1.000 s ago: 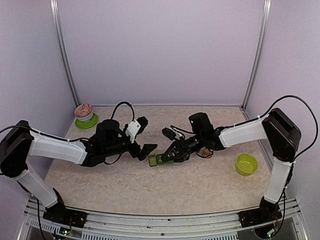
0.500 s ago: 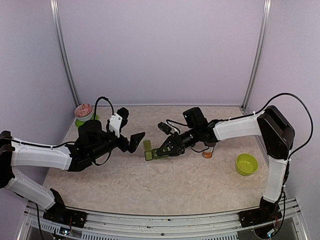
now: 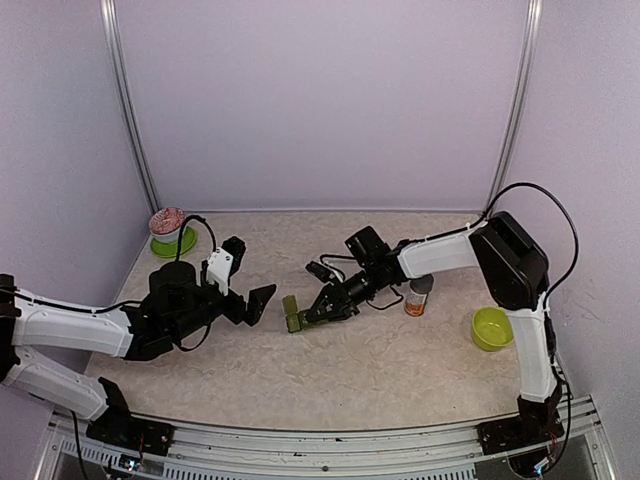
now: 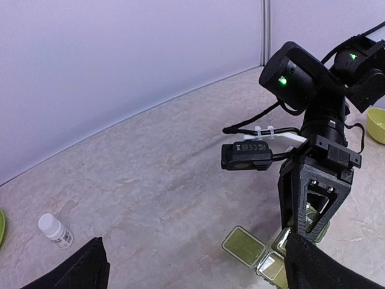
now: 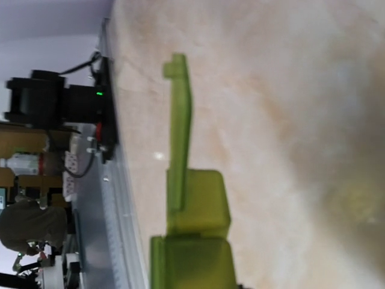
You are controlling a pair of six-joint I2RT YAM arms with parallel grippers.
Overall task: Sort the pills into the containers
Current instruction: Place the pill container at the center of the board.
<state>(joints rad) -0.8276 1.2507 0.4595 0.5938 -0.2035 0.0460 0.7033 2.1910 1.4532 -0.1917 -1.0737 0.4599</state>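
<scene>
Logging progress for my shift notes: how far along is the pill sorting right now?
Done: one lid of the containers stands open. In hand: the right gripper clamps the strip; the left gripper is open and empty. Left: no pills visible in the strip, so the sorting itself seems ahead.

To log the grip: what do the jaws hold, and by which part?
The right jaws hold the containers by the end away from the open lid; the left jaws hold nothing.
</scene>
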